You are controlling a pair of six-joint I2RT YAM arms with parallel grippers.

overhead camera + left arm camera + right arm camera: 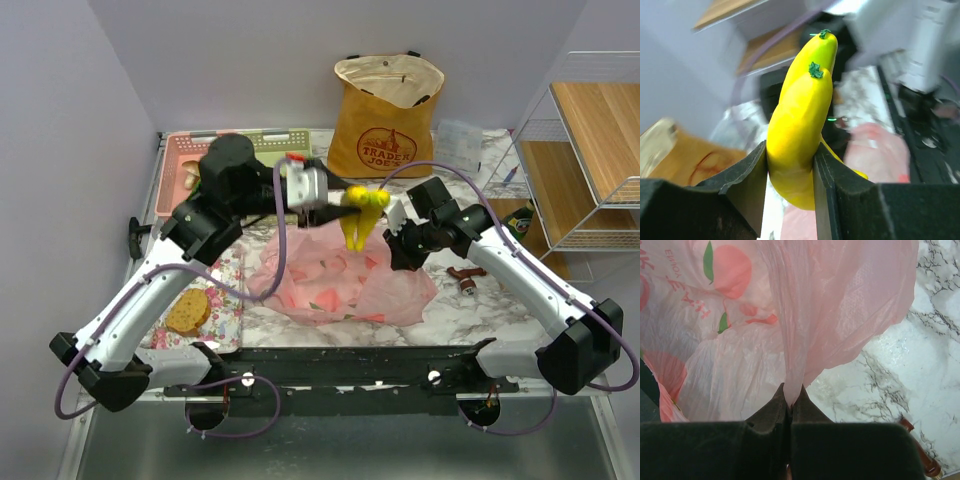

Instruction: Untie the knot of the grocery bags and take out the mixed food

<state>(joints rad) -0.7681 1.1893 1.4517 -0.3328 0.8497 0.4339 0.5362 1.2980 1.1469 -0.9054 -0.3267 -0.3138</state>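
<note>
The left gripper (790, 165) had its fingers (747, 180) closed partway, clamping the banana bunch (800, 125) in the air near the 12 o'clock edge of the pink bag (340, 285). The right gripper (790, 399) was pinched tight on a fold of that bag's film at its 2 o'clock side. The yellow tote (385, 115) stood upright at the table's 12 o'clock.

Bare marble (472, 315) is left open right of the pink bag (340, 285), save a small brown object (467, 277); the rear is closed off by tote (385, 125), basket (180, 150) and rack (590, 150).
</note>
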